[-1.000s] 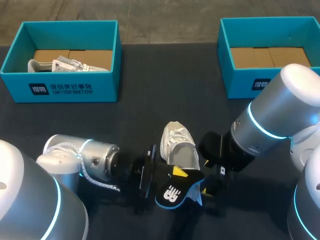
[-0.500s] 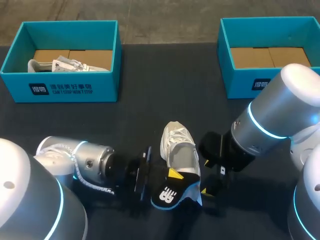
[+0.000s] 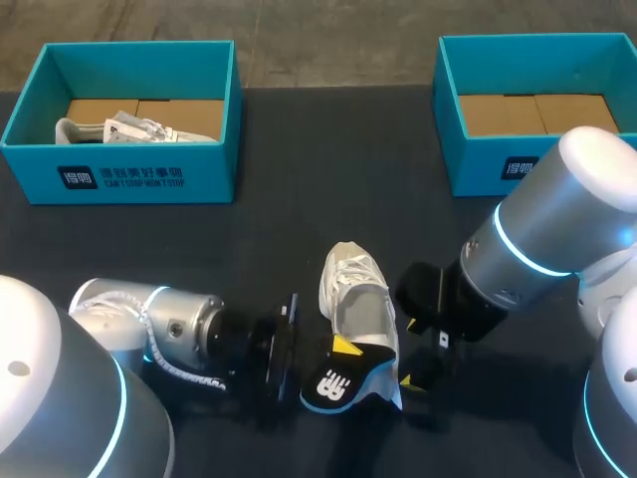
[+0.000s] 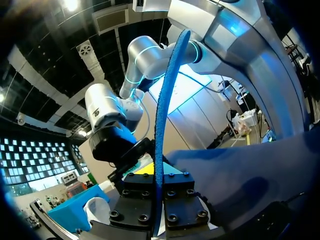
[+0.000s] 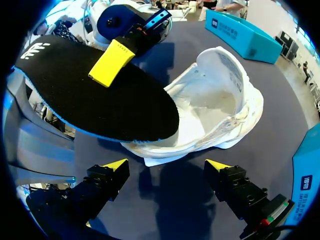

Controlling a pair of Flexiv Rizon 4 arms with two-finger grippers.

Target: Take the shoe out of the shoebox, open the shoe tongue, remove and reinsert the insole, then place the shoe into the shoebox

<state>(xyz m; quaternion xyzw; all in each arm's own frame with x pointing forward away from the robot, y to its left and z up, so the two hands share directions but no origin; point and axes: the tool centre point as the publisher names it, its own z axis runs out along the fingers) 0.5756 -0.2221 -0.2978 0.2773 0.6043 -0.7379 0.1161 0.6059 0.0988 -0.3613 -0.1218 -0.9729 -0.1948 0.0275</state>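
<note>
— Shoe (image 3: 356,289), location?
— On the dark table (image 3: 299,229), out of the box, toe toward the far edge, well apart from the left shoebox (image 3: 119,179) and the right shoebox (image 3: 478,169).
— Insole (image 3: 338,383)?
— Out of the shoe, raised over its heel end, clamped between the left gripper's (image 3: 341,351) fingers; one yellow tip (image 5: 111,61) lies on its black upper face.
— Right gripper (image 5: 167,165)?
— Fingers spread wide, nothing held, shoe just ahead of them.
</note>
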